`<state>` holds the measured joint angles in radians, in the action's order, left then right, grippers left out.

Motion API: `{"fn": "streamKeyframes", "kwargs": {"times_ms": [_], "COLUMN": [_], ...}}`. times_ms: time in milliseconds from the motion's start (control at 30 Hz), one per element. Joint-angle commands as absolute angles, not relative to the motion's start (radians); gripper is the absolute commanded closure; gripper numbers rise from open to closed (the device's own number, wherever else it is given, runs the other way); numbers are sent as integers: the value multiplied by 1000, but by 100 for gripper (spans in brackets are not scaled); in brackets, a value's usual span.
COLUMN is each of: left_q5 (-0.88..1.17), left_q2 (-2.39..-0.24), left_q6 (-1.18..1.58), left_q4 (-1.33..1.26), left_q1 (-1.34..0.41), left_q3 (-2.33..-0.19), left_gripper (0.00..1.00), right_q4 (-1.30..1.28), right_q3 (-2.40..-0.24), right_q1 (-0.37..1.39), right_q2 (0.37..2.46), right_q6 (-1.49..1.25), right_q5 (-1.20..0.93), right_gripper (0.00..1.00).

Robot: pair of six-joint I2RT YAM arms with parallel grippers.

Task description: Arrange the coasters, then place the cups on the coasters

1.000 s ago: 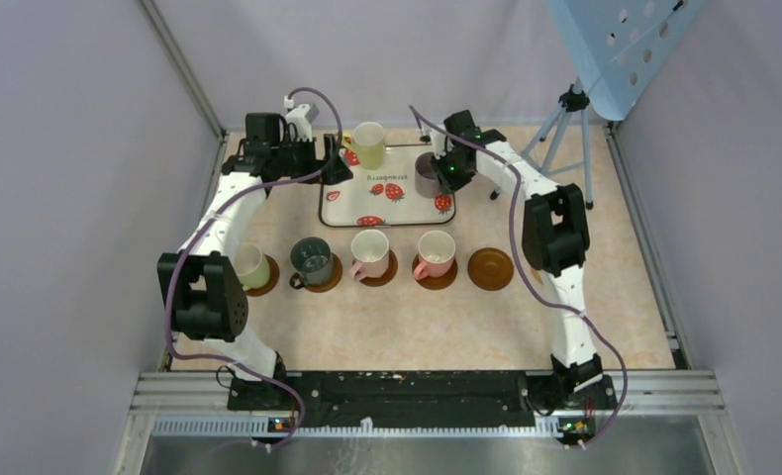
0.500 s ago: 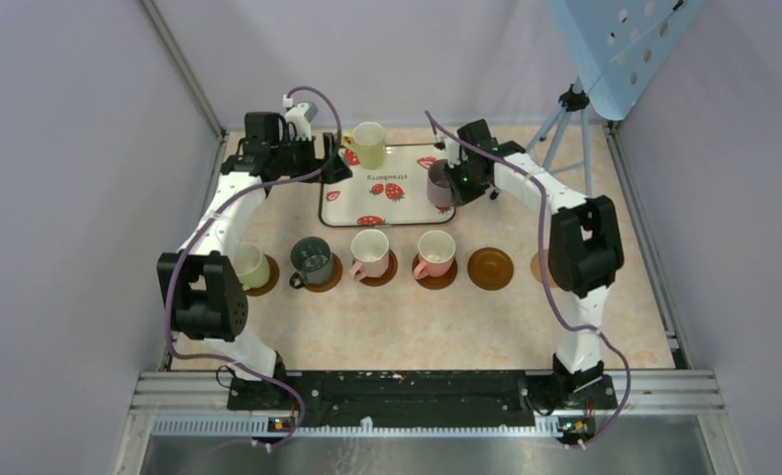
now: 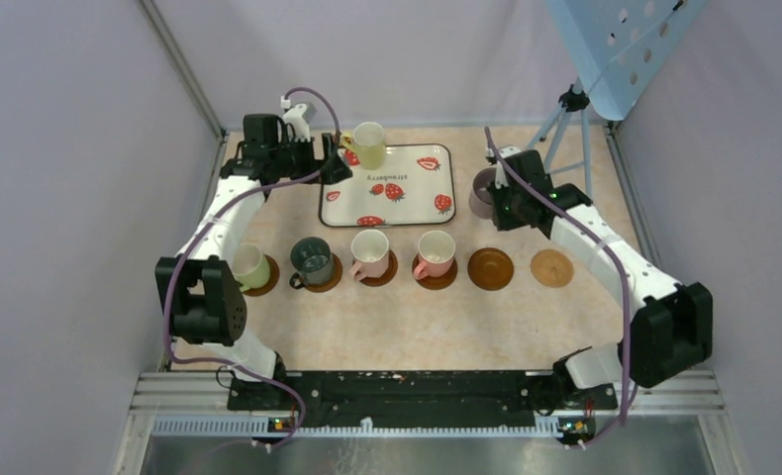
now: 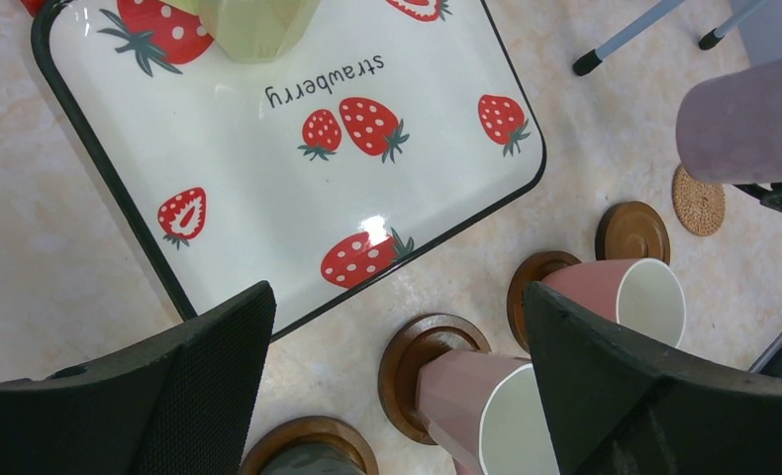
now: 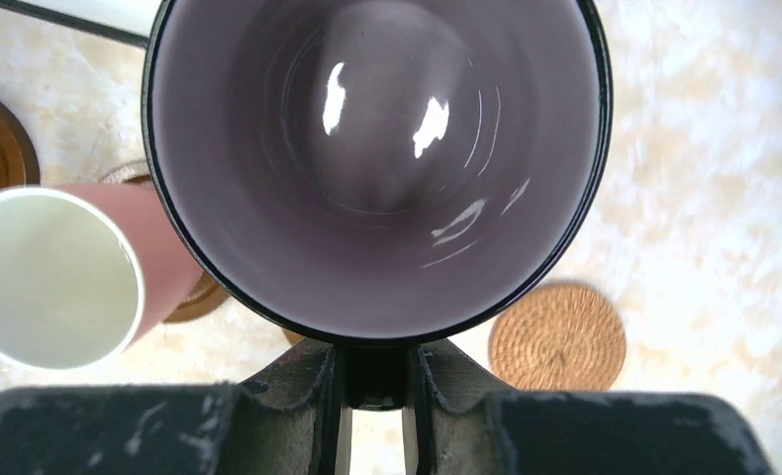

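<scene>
The beige marbled counter (image 3: 417, 327) carries a white rectangular strawberry-print tray (image 3: 412, 173), where one yellow-green ceramic mug (image 3: 369, 144) stands at the far edge. Just beside it, the left tool (image 3: 334, 166) hangs with jaws wide apart and empty. The right tool (image 3: 496, 198) is pinched narrowly on the handle of a purple ceramic mug (image 3: 483, 191), apparently lifted, off the tray's right side. Four mugs sit on coasters in the near row; a round dark brown wooden coaster (image 3: 490, 268) and a lighter tan one (image 3: 551, 267) lie bare. The step in hand seems to be delivering the purple mug, which next needs lowering squarely onto a bare coaster.
</scene>
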<state>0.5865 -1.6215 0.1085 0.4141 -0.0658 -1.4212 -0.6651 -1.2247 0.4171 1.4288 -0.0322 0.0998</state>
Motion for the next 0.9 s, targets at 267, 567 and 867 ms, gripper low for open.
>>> {"fn": "streamKeyframes", "kwargs": {"times_ms": [267, 567, 867], "left_q5": [554, 507, 498], "left_q2": [-1528, -1500, -1501], "left_q6": [214, 248, 232], "left_q4": [356, 344, 347], "left_q1": [-61, -61, -61], "left_q3": [-1331, -1301, -1301], "left_gripper": [1, 1, 1], "right_q4": [-707, -652, -558], "right_q3": [-954, -840, -761], "right_q1": [444, 515, 556], "right_q2": [1086, 1069, 1107], "right_q6": [-361, -418, -448], "right_q5": [156, 207, 265], "right_gripper": [100, 100, 100]}}
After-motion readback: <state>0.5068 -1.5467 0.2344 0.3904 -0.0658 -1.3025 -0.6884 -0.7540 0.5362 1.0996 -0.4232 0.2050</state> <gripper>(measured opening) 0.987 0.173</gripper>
